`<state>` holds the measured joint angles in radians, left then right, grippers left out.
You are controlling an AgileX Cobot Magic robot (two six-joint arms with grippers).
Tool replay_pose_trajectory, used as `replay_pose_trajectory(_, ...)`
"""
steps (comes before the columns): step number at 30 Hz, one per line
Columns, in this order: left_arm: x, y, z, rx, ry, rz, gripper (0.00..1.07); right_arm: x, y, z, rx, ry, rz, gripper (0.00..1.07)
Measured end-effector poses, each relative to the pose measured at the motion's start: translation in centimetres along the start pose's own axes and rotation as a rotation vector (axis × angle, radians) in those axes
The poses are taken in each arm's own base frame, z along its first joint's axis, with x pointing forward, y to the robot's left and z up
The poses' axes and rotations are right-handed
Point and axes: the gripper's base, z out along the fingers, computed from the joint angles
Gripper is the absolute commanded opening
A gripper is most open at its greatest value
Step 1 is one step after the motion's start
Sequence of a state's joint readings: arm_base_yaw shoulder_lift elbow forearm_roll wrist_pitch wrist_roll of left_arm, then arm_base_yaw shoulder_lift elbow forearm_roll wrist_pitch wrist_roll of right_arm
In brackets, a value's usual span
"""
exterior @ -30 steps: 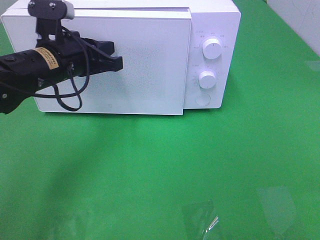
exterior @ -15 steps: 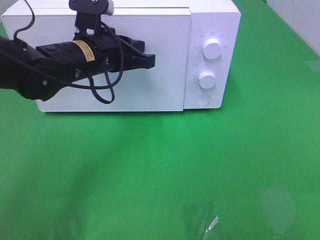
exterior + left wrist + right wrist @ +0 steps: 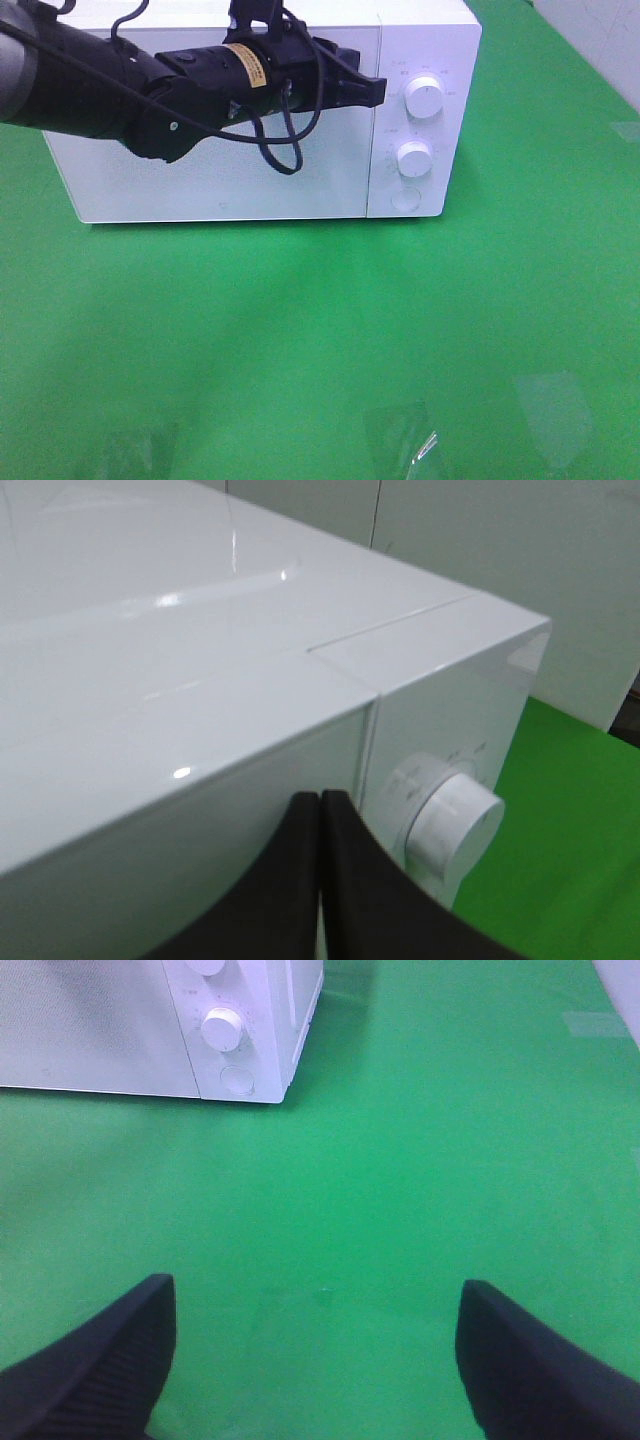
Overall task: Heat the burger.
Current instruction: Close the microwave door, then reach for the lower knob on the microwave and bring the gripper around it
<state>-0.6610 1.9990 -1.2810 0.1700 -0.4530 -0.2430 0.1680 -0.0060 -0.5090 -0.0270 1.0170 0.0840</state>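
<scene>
No burger shows, probably behind the microwave door [image 3: 220, 170]; light and squashy, it wants a gentle hold across the bun. The left jaws are pressed together by the upper dial [image 3: 425, 97], the right jaws spread, empty.

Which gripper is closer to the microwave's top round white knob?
Left. The left gripper sits beside the top round white knob; the right gripper hovers far off.

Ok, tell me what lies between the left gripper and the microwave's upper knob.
Just the door seam and bare control panel separate left gripper and upper knob; the left wrist view shows it.
</scene>
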Motion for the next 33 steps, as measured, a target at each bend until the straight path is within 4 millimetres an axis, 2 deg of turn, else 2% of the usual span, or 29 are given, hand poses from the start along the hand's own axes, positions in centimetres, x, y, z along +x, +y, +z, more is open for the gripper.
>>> replay_pose_trajectory(6, -1.0, -1.0, 0.0, 0.004, -0.004, -0.026, 0.0, 0.0, 0.0, 0.0, 0.0, 0.0, 0.0, 0.75)
replay_pose_trajectory(10, -1.8, -2.1, -0.9, -0.005, 0.092, -0.031, 0.0, 0.0, 0.0, 0.0, 0.0, 0.0, 0.0, 0.75)
replay_pose_trajectory(11, -2.1, -2.9, -1.3, 0.003, 0.138, -0.013, 0.0, 0.0, 0.0, 0.0, 0.0, 0.0, 0.0, 0.75)
replay_pose_trajectory(14, -2.2, -3.5, -1.7, 0.012, 0.167, 0.003, 0.0, 0.0, 0.0, 0.0, 0.0, 0.0, 0.0, 0.75)
replay_pose_trajectory(15, -2.6, -4.7, -2.4, 0.024, 0.218, 0.019, 0.02, 0.0, 0.0, 0.0, 0.0, 0.0, 0.0, 0.75)
replay_pose_trajectory(16, -2.6, -4.7, -2.4, 0.024, 0.218, 0.019, 0.02, 0.0, 0.0, 0.0, 0.0, 0.0, 0.0, 0.75)
replay_pose_trajectory(17, -3.0, -5.9, -3.3, 0.036, 0.262, 0.033, 0.18, 0.0, 0.0, 0.0, 0.0, 0.0, 0.0, 0.75)
replay_pose_trajectory(18, -3.0, -5.9, -3.3, 0.036, 0.262, 0.033, 0.18, 0.0, 0.0, 0.0, 0.0, 0.0, 0.0, 0.75)
replay_pose_trajectory(19, -3.3, -6.7, -4.1, 0.04, 0.309, 0.042, 0.38, 0.0, 0.0, 0.0, 0.0, 0.0, 0.0, 0.75)
replay_pose_trajectory(20, -3.7, -7.4, -4.9, 0.044, 0.347, 0.049, 0.69, 0.0, 0.0, 0.0, 0.0, 0.0, 0.0, 0.75)
replay_pose_trajectory(21, -3.7, -7.4, -4.9, 0.044, 0.347, 0.049, 0.69, 0.0, 0.0, 0.0, 0.0, 0.0, 0.0, 0.75)
replay_pose_trajectory(22, -4.1, -8.0, -5.8, 0.045, 0.392, 0.042, 0.93, 0.0, 0.0, 0.0, 0.0, 0.0, 0.0, 0.75)
replay_pose_trajectory(23, -4.1, -8.0, -5.8, 0.045, 0.392, 0.042, 0.93, 0.0, 0.0, 0.0, 0.0, 0.0, 0.0, 0.75)
replay_pose_trajectory(24, -4.2, -8.4, -6.6, 0.04, 0.445, 0.029, 1.01, 0.0, 0.0, 0.0, 0.0, 0.0, 0.0, 0.75)
replay_pose_trajectory(27, -4.3, -8.7, -7.4, 0.034, 0.5, 0.027, 1.0, 0.0, 0.0, 0.0, 0.0, 0.0, 0.0, 0.75)
replay_pose_trajectory(29, -4.3, -8.6, -8.6, 0.012, 0.601, 0.019, 1.0, 0.0, 0.0, 0.0, 0.0, 0.0, 0.0, 0.75)
replay_pose_trajectory(31, -4.3, -8.6, -8.6, 0.012, 0.601, 0.019, 1.0, 0.0, 0.0, 0.0, 0.0, 0.0, 0.0, 0.75)
replay_pose_trajectory(32, -4.3, -8.4, -9.9, -0.012, 0.701, 0.012, 1.0, 0.0, 0.0, 0.0, 0.0, 0.0, 0.0, 0.75)
replay_pose_trajectory(33, -4.3, -8.4, -9.9, -0.012, 0.701, 0.012, 1.0, 0.0, 0.0, 0.0, 0.0, 0.0, 0.0, 0.75)
